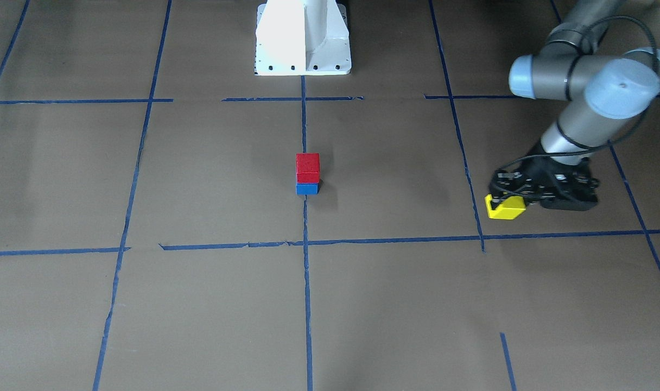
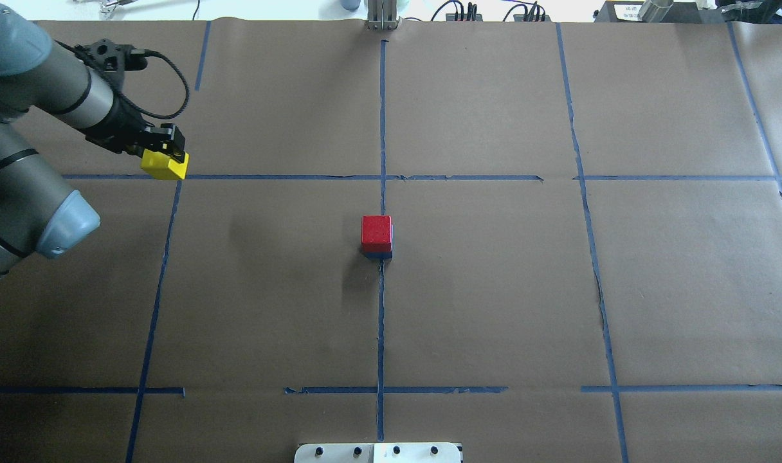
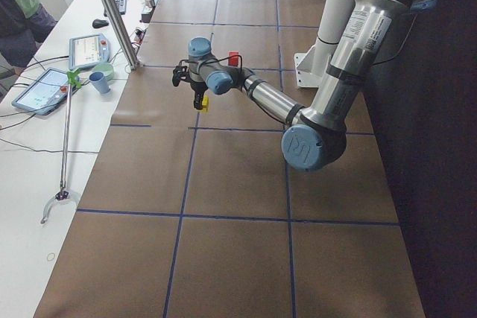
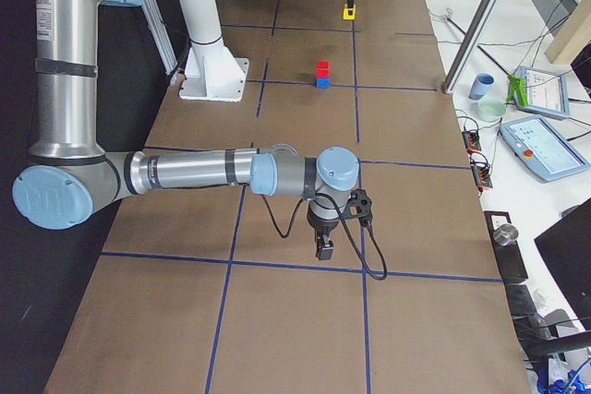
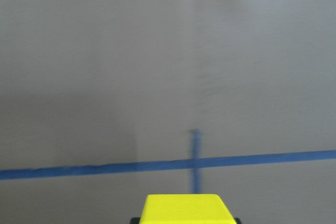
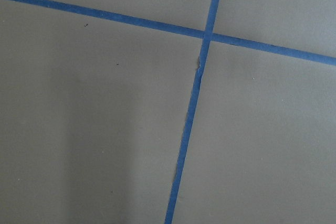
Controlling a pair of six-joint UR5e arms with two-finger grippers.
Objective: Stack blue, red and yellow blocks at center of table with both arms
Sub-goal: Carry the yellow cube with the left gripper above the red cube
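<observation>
A red block (image 1: 308, 166) sits on top of a blue block (image 1: 307, 188) at the table's center; from overhead the red block (image 2: 376, 233) hides nearly all of the blue one. My left gripper (image 1: 508, 200) is shut on a yellow block (image 1: 505, 208) far to the stack's side, near a tape crossing, and holds it well above the table. The gripper (image 2: 166, 153) and yellow block (image 2: 164, 165) also show overhead, and the block fills the bottom of the left wrist view (image 5: 184, 209). My right gripper (image 4: 323, 248) shows only in the exterior right view, over the table; I cannot tell if it is open or shut.
Blue tape lines (image 2: 381, 308) mark a grid on the brown paper. The white robot base (image 1: 303, 41) stands at the table's edge. A metal post (image 3: 119, 16), tablets and a cup (image 3: 99, 82) are on the side bench.
</observation>
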